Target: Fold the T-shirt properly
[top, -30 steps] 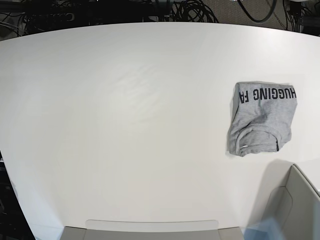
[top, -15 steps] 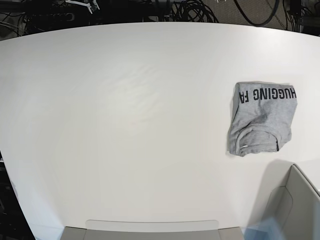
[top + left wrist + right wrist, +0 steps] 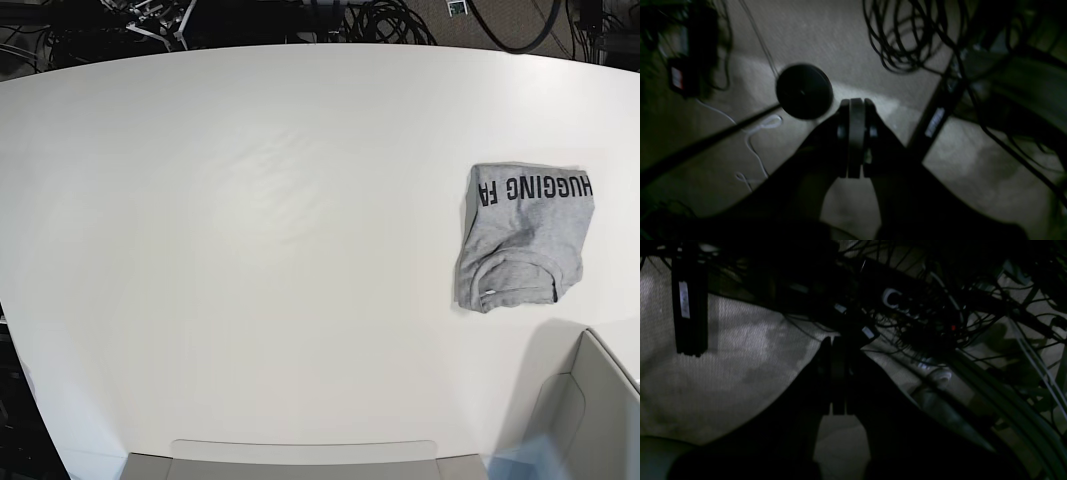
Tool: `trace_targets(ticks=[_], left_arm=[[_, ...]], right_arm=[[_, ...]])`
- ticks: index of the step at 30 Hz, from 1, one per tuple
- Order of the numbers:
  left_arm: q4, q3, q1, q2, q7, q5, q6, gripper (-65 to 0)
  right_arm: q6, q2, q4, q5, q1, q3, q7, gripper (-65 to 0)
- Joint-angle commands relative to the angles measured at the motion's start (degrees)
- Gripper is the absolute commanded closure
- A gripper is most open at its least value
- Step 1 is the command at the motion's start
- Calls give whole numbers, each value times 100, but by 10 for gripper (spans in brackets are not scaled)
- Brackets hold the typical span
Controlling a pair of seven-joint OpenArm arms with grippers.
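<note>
A folded heather-grey T-shirt (image 3: 522, 236) lies on the right side of a smooth white table (image 3: 250, 250), black block lettering up, ribbed collar toward the near edge. Both wrist views are dim, showing carpet and tangled cables (image 3: 907, 40). The left gripper (image 3: 856, 140) and right gripper (image 3: 836, 376) are clenched with nothing between the fingers.

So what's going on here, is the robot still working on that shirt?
Nothing is handling the T-shirt at this moment. It lies folded into a compact bundle on the white table, lettering facing up, with no arm over it in the base view. Both wrist cameras look down at floor and cables, not the table. The left gripper and right gripper are shut and hold nothing. The folding looks done, with the arms off the table.
</note>
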Motion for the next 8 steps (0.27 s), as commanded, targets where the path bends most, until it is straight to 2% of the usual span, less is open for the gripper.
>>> trace_targets(ticks=[1, 8], left_arm=[[14, -6, -20, -38, -58, 1, 32, 0], [14, -32, -46, 155, -58, -43, 58, 0]], right_arm=[[-17, 67, -21, 22, -36, -5, 34, 0], [-17, 76, -21, 22, 17, 4, 43, 0]])
